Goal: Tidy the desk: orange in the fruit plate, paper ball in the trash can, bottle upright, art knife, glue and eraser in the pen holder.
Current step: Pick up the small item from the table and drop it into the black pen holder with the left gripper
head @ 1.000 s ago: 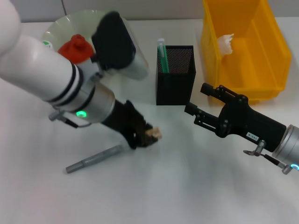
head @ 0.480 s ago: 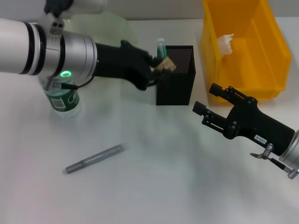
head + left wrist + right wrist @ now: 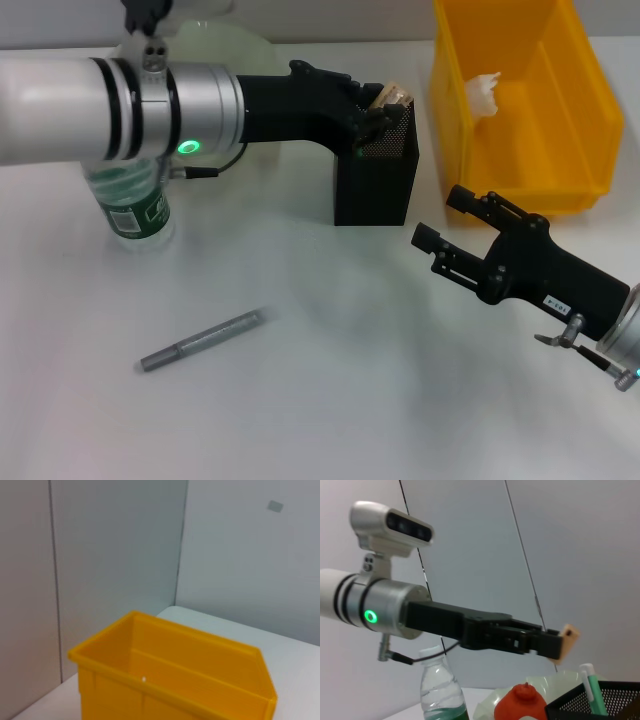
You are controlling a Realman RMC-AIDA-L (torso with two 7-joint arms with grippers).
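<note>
The left gripper [image 3: 383,103] pinches the eraser [image 3: 392,96] above the pen holder [image 3: 375,165]; the right wrist view alone shows the orange [image 3: 520,705] behind; the right gripper [image 3: 440,222] hangs spread wide, near right of the holder.

Tan eraser [image 3: 391,97] held above the black mesh pen holder [image 3: 377,176].

yellow trash can [image 3: 175,680] on white table [image 3: 280,645], grey wall panels [image 3: 115,545] behind
</note>
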